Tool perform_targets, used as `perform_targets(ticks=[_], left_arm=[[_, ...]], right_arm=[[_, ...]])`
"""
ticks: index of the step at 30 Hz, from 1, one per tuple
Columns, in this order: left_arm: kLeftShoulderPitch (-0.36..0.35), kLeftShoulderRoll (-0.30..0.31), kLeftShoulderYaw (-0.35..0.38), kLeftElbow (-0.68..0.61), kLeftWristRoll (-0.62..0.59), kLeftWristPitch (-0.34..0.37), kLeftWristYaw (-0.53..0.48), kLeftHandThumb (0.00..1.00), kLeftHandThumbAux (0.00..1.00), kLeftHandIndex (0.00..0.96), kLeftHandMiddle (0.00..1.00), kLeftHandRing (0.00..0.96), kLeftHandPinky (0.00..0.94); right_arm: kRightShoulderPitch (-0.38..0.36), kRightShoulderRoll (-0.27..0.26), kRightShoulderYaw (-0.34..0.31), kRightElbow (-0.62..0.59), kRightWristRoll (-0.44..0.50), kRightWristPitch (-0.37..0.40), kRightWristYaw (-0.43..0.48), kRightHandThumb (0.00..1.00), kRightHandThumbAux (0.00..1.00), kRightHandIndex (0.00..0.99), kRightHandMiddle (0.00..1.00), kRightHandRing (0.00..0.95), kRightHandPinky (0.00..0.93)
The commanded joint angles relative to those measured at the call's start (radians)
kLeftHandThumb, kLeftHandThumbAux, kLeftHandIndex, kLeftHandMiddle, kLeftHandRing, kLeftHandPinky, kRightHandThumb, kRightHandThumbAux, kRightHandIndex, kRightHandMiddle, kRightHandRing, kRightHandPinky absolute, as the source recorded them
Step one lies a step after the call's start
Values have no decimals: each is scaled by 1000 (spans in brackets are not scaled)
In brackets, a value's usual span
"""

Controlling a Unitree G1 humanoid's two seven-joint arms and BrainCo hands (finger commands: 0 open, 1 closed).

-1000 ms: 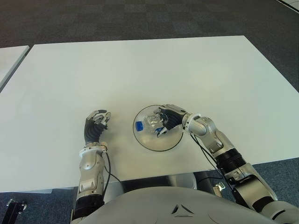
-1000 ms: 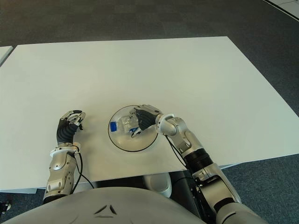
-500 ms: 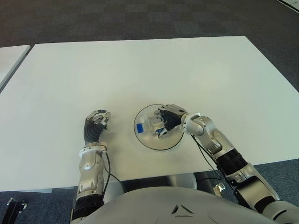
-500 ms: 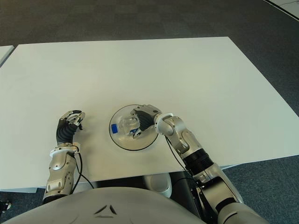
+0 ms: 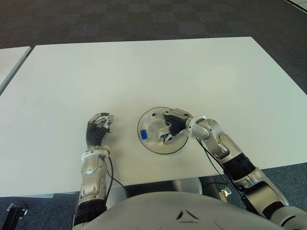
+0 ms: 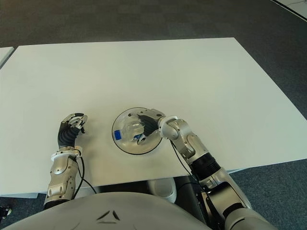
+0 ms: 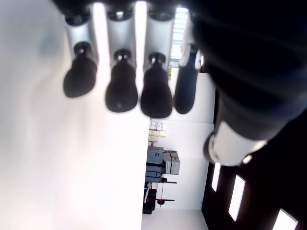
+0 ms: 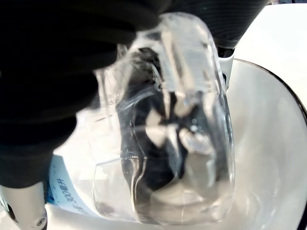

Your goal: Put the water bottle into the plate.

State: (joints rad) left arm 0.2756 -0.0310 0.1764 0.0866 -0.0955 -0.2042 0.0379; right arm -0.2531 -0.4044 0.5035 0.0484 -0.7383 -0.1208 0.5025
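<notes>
Fingers (image 8: pixel 57 72) of your right hand (image 5: pixel 176 125) are opening round the water bottle (image 5: pixel 156 131), letting go of its clear body; right wrist view shows the dark digits thru the plastic on both sides. Bottle lies on its side, low over or on the plate (image 5: pixel 148 116), blue cap (image 5: pixel 143 135) pointing toward robot's left; can't tell if it's fully resting on the plate floor or a touch above. Plate sits on the white surface (image 5: pixel 144 72), near the front edge.

Left hand (image 5: pixel 98 130) shows to the left of the plate, apart from it, idle. Its fingers hang loosely bent in the left wrist view, holding nothing.

My read: placing is nearly done, release + retreat are what's left.

Risks from here:
- Round bottle on its side can roll once you let go, and the plate's shallow rim may not stop it. Cause: opening while it's not settled.
- Fingertips under the bottle can drag or flick it out when you pull back. Cause: withdrawing sideways w/o opening fully first.
- Hand pressing the plate rim can tip or slide the plate toward the surface's front edge.

Open wide, pause, then lift up and away.
</notes>
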Motion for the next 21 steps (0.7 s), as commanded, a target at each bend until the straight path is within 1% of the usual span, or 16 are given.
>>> perform_targets(ticks=[1,3,5,8,11,15,21], left_arm=[[-2,6,-4,6,3,19,-3,702,721,434,765,757,746],[-5,7,-2,6,-1,26,-3,702,721,434,764,757,746],[-6,7,-1,5,-4,31,-3,702,721,435,761,755,745],[-6,6,-1,6,-8,25,-6,703,721,435,760,755,755],[-6,6,-1,5,-8,23,-6,703,721,435,760,757,763],[-5,6,-3,6,-2,16,-4,703,721,435,761,760,767],[-4,5,-5,0,0,21,-3,702,721,434,758,758,759]], right_arm=[[-6,-19,6,8,26,-61,-18,264,604,2,3,5,16],[-8,-20,3,18,30,-92,-42,285,570,1,1,2,8],[-7,-21,1,24,32,-112,-59,329,495,0,0,1,3],[2,-23,-7,26,34,-139,-94,363,412,0,0,0,0],[12,-24,-11,30,31,-159,-129,380,349,0,0,0,0],[20,-23,-14,36,29,-176,-162,391,288,0,0,0,0],[32,-24,-18,39,26,-199,-211,397,230,0,0,0,0]])
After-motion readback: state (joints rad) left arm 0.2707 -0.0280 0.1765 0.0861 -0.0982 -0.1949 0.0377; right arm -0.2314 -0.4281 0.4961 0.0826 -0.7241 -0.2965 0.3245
